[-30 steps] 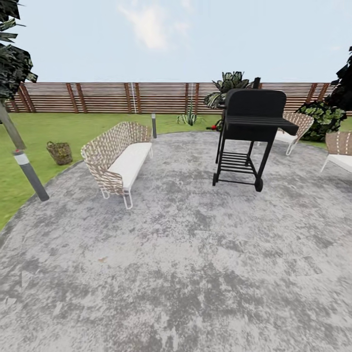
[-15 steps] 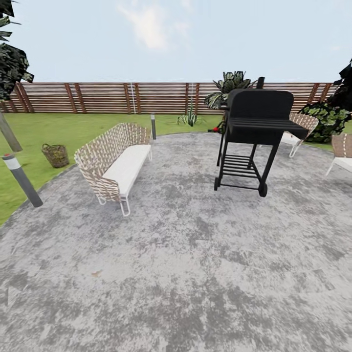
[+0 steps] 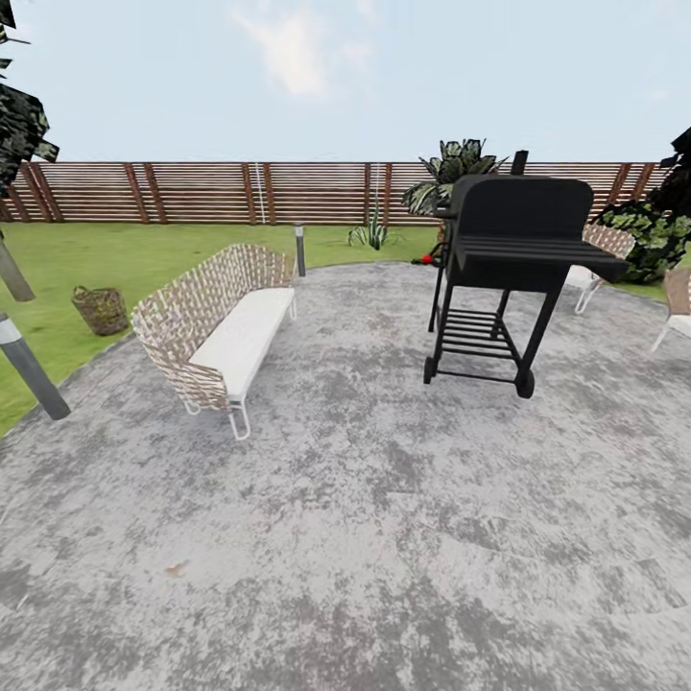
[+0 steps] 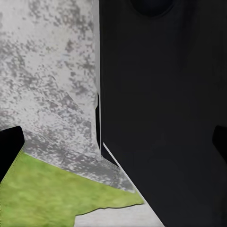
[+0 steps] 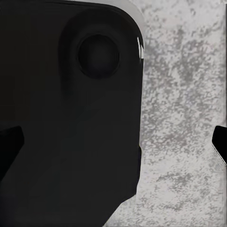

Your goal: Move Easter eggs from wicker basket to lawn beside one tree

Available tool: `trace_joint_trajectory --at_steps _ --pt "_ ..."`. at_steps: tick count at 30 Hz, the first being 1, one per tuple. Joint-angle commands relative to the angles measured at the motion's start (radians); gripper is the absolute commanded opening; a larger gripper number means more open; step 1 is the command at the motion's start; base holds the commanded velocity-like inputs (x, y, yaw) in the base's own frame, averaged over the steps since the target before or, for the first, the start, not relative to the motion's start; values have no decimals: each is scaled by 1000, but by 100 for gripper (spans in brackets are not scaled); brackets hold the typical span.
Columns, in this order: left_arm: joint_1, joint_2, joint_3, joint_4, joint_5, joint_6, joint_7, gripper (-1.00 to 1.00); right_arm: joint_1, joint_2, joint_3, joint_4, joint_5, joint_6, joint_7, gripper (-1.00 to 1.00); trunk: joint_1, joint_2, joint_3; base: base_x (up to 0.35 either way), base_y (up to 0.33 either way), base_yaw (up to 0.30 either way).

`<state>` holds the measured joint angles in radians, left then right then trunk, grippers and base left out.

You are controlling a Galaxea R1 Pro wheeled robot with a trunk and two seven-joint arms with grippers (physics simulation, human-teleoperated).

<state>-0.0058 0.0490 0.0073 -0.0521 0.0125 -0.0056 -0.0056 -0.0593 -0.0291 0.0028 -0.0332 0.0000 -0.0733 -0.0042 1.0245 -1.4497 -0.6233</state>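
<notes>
**Out on the patio, basket off to the left**

Looking from the head across a round grey stone patio (image 3: 384, 499). Wicker basket (image 3: 100, 309) standing upright on the lawn (image 3: 144, 254), just past the patio's left edge, contents too small to make out. Beside it at the frame's left edge, a slanting pale tree trunk (image 3: 11, 274) under dark leaves. Wicker sofa (image 3: 219, 331) with a white cushion between basket and black grill (image 3: 513, 264); slatted wooden fence (image 3: 240, 192) closing off the back.

From the left wrist, something else entirely: dark robot body (image 4: 161, 104), grey stone, a wedge of grass. Left hand (image 4: 113, 146) spread wide, fingertips (image 4: 9, 146) at opposite edges, nothing between. From the right wrist, stone and dark body only; right hand (image 5: 113, 146) likewise spread apart, empty.
</notes>
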Motion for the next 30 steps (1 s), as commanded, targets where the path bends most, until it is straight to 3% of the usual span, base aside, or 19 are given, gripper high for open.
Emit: trace_joint_trajectory --at_steps 1,30 --pt "0 0 0 0 1 -1 -1 100 -1 0 0 1 0 -3 0 100 1 0 -1 328 0 0" --pt "0 0 1 0 1 -1 -1 100 -1 1 -3 1 -6 -3 0 100 1 0 -1 328 0 0"
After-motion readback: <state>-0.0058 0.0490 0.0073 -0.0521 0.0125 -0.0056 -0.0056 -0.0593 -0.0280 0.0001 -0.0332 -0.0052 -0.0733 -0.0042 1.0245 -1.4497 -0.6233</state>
